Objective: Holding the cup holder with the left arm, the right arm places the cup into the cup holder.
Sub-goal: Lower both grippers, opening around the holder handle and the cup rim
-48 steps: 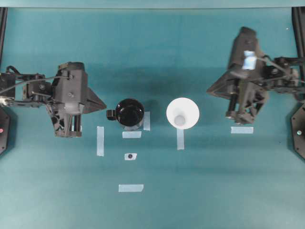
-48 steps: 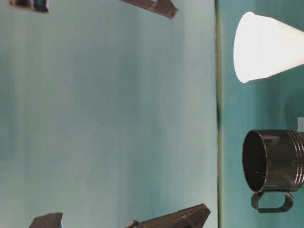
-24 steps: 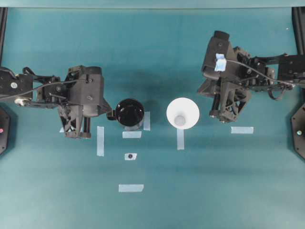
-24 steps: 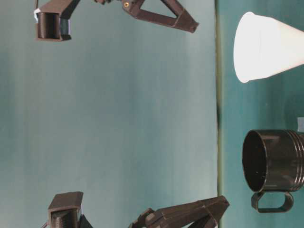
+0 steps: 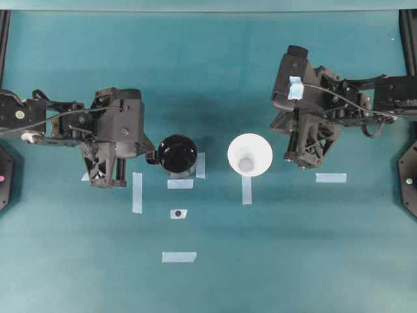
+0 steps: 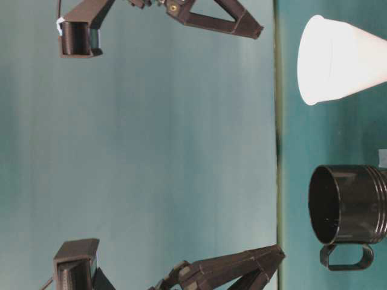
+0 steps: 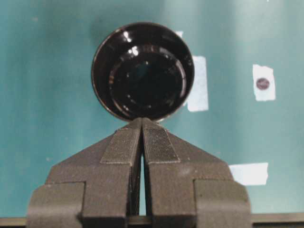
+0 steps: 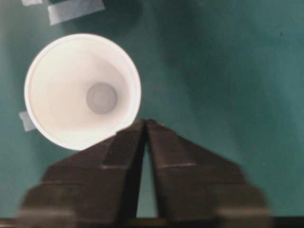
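Observation:
The glossy black cup holder (image 5: 177, 154) stands left of centre, its short handle (image 6: 347, 257) pointing toward the left arm. My left gripper (image 5: 150, 155) is shut and empty. Its tip hovers over the handle, above rim height (image 6: 279, 252). In the left wrist view the holder (image 7: 142, 71) sits just beyond the shut tips (image 7: 142, 119), which hide the handle. The white cup (image 5: 249, 155) stands upright to the holder's right. My right gripper (image 5: 273, 126) hangs above and beside it, jaws parted by a narrow slit with nothing between them. Its tips (image 8: 145, 121) are short of the cup (image 8: 80, 90) rim.
Pale tape strips lie on the teal table: one left of the holder (image 5: 137, 192), one below it (image 5: 180, 184), one nearer the front (image 5: 179, 257), one under the right arm (image 5: 331, 177). A small tape piece with a dark dot (image 5: 178, 214) lies between them.
Both arms have swung inward, the left toward the holder's handle and the right toward the cup. The right jaws have parted slightly. Cup and holder have not moved.

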Robot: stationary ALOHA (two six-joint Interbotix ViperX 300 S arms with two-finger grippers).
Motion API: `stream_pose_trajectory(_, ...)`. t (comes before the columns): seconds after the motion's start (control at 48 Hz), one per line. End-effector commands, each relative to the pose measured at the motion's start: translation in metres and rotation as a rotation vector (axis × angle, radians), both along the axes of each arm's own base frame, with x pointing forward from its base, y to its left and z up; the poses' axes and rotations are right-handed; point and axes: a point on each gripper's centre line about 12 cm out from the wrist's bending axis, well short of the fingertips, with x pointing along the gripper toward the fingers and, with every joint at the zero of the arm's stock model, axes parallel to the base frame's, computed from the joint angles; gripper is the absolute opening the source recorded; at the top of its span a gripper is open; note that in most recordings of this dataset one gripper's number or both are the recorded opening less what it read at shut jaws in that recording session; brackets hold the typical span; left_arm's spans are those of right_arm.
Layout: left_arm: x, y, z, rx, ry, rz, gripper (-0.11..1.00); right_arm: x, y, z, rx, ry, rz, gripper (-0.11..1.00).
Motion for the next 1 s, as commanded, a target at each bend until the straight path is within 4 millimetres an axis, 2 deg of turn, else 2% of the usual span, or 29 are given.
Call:
stream_pose_trajectory(0.0,0.006,0.001,0.012,0.006,-0.022,-0.001,0.03,0.007,-0.003,0.011,-0.01,-0.032,0.0,0.35)
stream_pose_trajectory(0.104,0.005,0.001,0.013,0.004,-0.007,0.001,0.09,0.011,-0.004,0.013,-0.009,-0.036,-0.004,0.65)
stream_pose_trajectory(0.167,0.005,0.001,0.012,0.003,0.002,-0.001,0.2,0.014,-0.005,0.013,-0.015,-0.03,-0.001,0.81)
stream_pose_trajectory(0.229,0.005,0.001,0.01,0.002,0.008,0.001,0.36,0.016,-0.006,0.012,-0.017,-0.018,0.001,0.94)
stream_pose_trajectory(0.271,0.006,0.001,0.008,0.002,0.014,0.001,0.48,0.017,-0.006,0.011,-0.021,-0.013,0.004,0.98)
stream_pose_trajectory(0.375,0.009,0.002,0.003,-0.001,0.029,0.004,0.79,0.021,-0.008,0.011,-0.027,-0.012,0.007,0.98)
stream_pose_trajectory(0.458,0.012,0.002,0.002,-0.001,0.032,0.002,0.95,0.025,-0.009,0.012,-0.028,-0.012,0.007,0.98)
stream_pose_trajectory(0.5,0.013,0.003,0.0,-0.001,0.037,0.002,0.98,0.027,-0.009,0.012,-0.028,-0.013,0.007,0.98)
stream_pose_trajectory(0.583,0.013,0.002,-0.003,-0.002,0.048,0.001,0.95,0.029,-0.009,0.012,-0.028,-0.012,0.009,0.98)
stream_pose_trajectory(0.979,0.015,0.002,-0.027,-0.01,0.118,0.002,0.97,0.031,-0.007,0.0,-0.019,0.032,0.013,0.98)
